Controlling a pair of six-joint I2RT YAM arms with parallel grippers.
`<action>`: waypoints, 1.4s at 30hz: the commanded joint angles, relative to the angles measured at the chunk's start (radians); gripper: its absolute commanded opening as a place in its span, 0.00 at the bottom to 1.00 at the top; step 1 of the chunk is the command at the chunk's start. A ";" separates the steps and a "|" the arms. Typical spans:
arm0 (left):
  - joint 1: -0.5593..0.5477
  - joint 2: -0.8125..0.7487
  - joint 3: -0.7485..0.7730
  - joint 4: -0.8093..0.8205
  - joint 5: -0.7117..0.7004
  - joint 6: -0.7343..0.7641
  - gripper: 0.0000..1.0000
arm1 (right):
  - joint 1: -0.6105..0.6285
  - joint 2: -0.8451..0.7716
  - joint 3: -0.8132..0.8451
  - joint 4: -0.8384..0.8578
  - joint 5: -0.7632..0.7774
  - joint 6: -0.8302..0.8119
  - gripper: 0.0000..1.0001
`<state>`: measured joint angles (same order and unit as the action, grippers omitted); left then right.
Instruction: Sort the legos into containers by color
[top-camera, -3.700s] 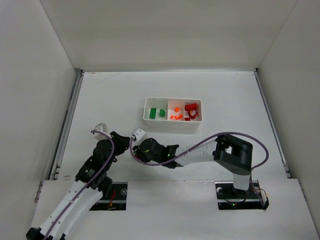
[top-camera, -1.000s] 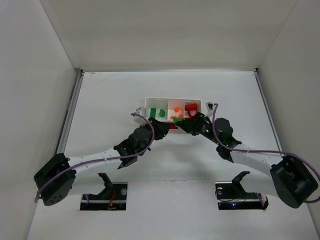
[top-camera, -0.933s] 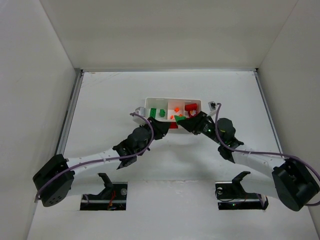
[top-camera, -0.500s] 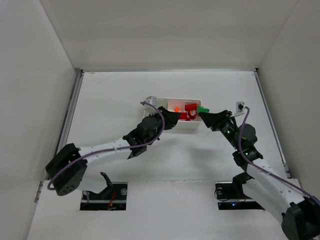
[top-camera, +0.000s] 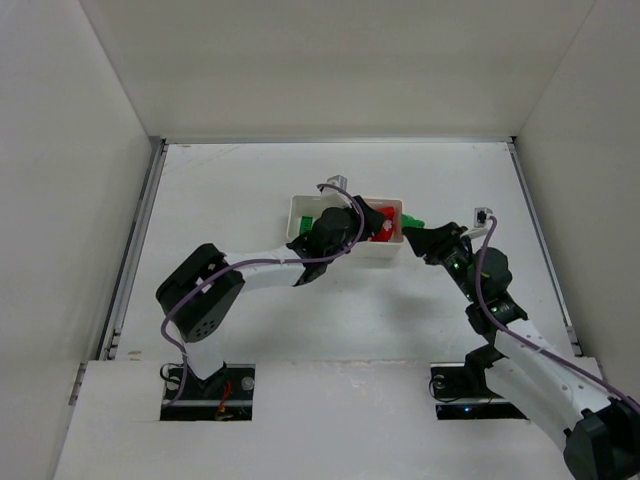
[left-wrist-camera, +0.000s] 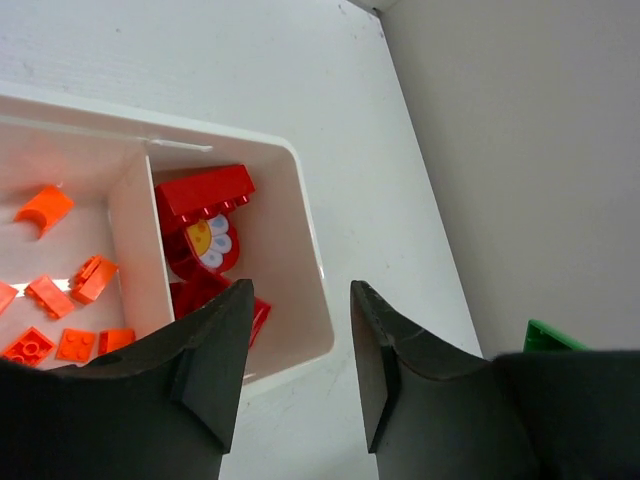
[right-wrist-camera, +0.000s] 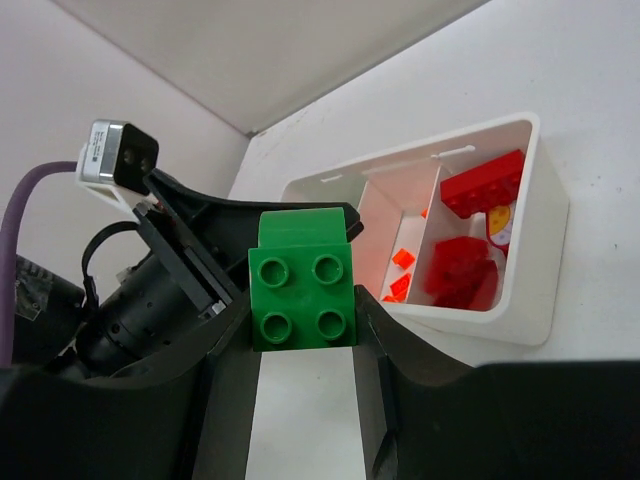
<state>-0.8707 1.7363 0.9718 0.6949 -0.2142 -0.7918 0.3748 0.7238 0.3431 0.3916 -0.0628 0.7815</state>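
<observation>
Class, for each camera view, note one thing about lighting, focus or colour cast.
Top external: soft, even light, no hard shadows; the tray is small but clear. Left wrist: the dark left fingers near the lens are underlit and soft-edged, the red bricks crisp. Right wrist: the green brick is bright and sharp; the tray's white inner walls carry an orange-red tint.

White links (top-camera: 262, 277), blk joints (top-camera: 200, 300); purple cables (right-wrist-camera: 30, 190); matte blk fingers (left-wrist-camera: 215, 360), both arms.
</observation>
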 joint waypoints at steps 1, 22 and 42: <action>0.009 -0.020 0.054 0.055 0.030 0.005 0.45 | 0.017 0.009 -0.006 0.029 0.017 -0.018 0.22; 0.008 -0.350 -0.236 -0.024 0.099 -0.136 0.55 | 0.259 0.212 0.073 0.087 0.084 -0.139 0.22; -0.024 -0.284 -0.159 -0.146 0.125 -0.233 0.44 | 0.338 0.230 0.089 0.092 0.138 -0.195 0.23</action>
<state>-0.8856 1.4521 0.7681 0.5259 -0.1040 -0.9951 0.6964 0.9558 0.3794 0.4198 0.0509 0.6128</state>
